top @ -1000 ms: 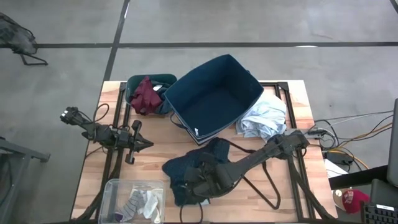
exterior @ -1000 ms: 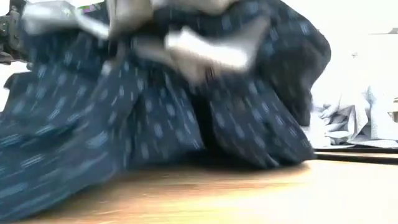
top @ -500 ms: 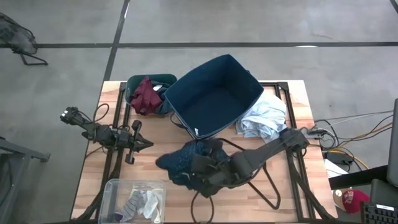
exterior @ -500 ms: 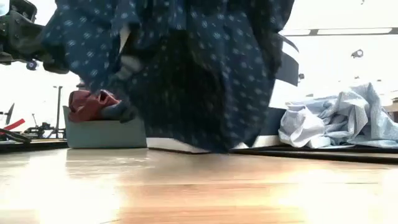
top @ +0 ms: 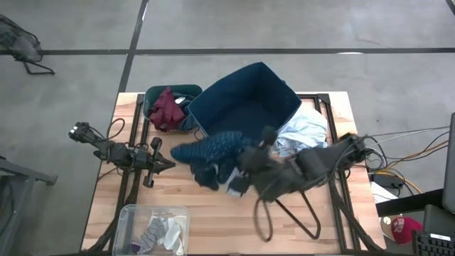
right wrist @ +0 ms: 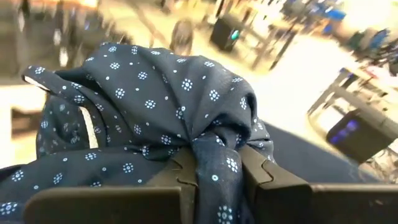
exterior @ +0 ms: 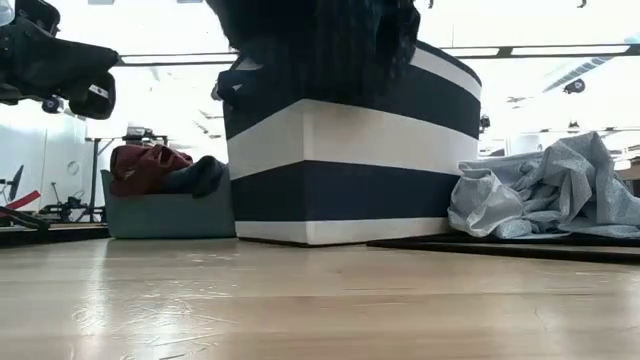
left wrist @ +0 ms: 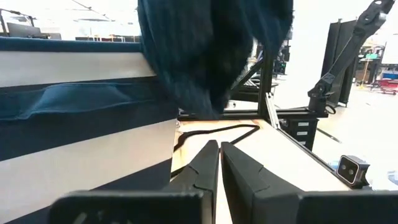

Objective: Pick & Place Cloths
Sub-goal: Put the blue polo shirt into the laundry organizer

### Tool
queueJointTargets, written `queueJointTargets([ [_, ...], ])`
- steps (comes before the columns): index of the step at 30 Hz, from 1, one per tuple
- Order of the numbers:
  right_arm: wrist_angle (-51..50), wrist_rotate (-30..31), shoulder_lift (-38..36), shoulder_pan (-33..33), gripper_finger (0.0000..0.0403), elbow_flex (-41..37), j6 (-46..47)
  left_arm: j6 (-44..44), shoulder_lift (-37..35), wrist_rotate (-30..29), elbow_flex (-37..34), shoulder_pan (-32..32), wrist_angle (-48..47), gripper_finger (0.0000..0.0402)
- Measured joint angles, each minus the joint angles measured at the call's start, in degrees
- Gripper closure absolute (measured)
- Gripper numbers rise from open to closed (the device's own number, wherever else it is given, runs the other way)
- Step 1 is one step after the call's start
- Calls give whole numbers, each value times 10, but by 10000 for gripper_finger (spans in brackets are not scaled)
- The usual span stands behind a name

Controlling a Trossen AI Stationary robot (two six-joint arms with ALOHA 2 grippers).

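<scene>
My right gripper (top: 245,158) is shut on the navy white-dotted shirt (top: 212,153), which hangs in the air just before the near-left corner of the big navy-and-white box (top: 245,107). In the low view the shirt (exterior: 320,40) hangs in front of the box's upper wall (exterior: 340,160). A pale blue-white shirt (top: 302,135) lies crumpled on the table right of the box. A maroon piece (top: 165,108) lies in a teal bin. My left gripper (top: 162,165) waits shut at the left, pointing level toward the box. My right gripper pinches a bunched fold of the dotted shirt (right wrist: 214,158) between its two fingers, several layers gathered together. The fingers come nearly level from the table's right side. The rest of the shirt spills beyond and below the fingers, slack and clear of the table.
A clear container (top: 153,229) with small socks stands at the near left corner. A thin dark hanger (top: 307,220) lies on the table near the right arm. Bare wood shows between the left arm and the box.
My right gripper has risen and gone toward the table's far edge and the box, tipping up from a downward slant to nearly level. The dotted shirt, which lay heaped on the table, has been lifted clear and now hangs beside the box.
</scene>
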Motion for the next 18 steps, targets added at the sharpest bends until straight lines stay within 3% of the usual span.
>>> queueJointTargets([
  [13,168,117,-102,-49,365,1,-201,0,0,0,0,0,0,376],
  [18,168,144,-117,-97,363,1,-222,0,0,0,0,0,1,376],
])
